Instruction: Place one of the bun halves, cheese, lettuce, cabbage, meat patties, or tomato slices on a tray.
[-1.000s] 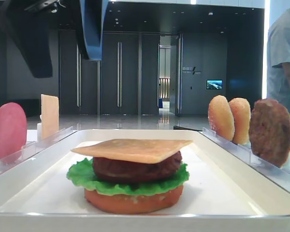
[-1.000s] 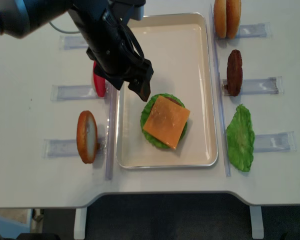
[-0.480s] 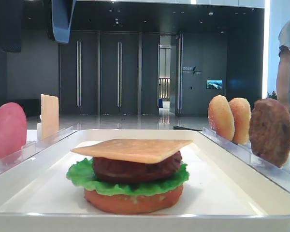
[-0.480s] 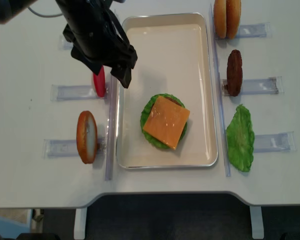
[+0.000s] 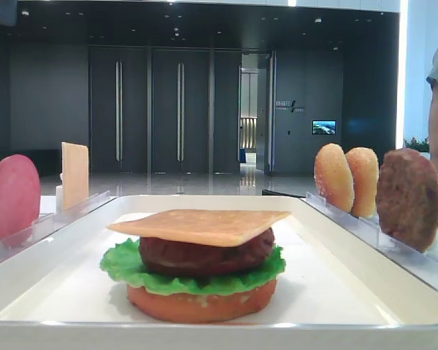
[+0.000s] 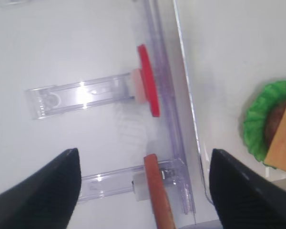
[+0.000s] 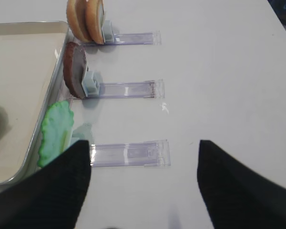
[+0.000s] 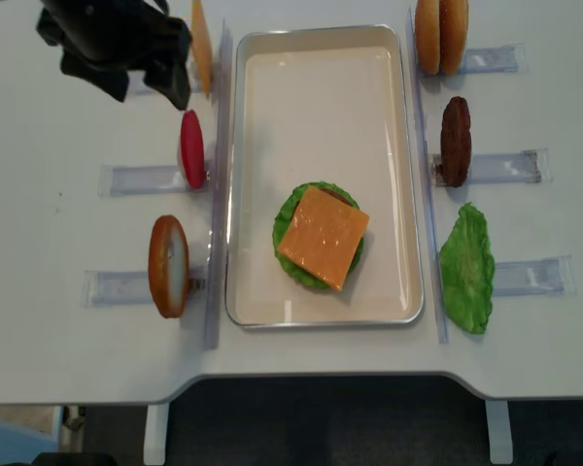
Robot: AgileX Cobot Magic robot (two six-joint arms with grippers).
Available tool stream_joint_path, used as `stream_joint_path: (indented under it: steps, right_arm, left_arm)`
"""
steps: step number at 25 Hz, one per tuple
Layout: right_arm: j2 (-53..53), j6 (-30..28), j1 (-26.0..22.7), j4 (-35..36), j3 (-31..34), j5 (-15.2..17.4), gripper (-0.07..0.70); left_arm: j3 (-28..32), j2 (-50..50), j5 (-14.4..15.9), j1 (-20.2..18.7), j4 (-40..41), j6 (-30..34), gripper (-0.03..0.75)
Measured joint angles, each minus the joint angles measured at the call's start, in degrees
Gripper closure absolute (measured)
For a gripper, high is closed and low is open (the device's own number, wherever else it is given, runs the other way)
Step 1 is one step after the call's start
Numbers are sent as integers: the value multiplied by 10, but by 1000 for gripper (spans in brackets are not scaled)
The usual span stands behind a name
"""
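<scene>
The left gripper (image 8: 136,73) hangs at the upper left of the overhead frame, its jaws spread wide and holding nothing, above the table beside the racks. Just to its right a second cheese slice (image 8: 202,44) stands on edge in a rack, and below it a red tomato slice (image 8: 191,148) stands likewise.

The right gripper (image 7: 143,181) fills the lower part of its wrist view, jaws wide and empty, over a clear rack (image 7: 128,153) next to a loose lettuce leaf (image 7: 55,131).

The cheese (image 8: 323,236) lies flat on top of the stack in the lower middle of the tray (image 8: 321,44), over a meat patty (image 5: 204,255), lettuce (image 5: 124,266) and a bun half (image 5: 201,302).

The cheese looks thin, light and bendy. Lying flat it offers little to pinch, so an overhanging corner seems the best hold. The upright slice should be easier, taken across its 2 faces near the top edge.
</scene>
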Motion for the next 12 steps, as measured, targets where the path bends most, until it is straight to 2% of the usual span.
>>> stream_joint_path:
  steps: [5,6,12]
  right_arm:
    - [0,0,0,0,0,0,166]
    - [0,0,0,0,0,0,166]
    - [0,0,0,0,0,0,166]
  left_arm:
    - [0,-34,6,79,2,19,74]
    - [0,-41,7,111,2,27,74]
    - [0,-49,9,169,11,45,74]
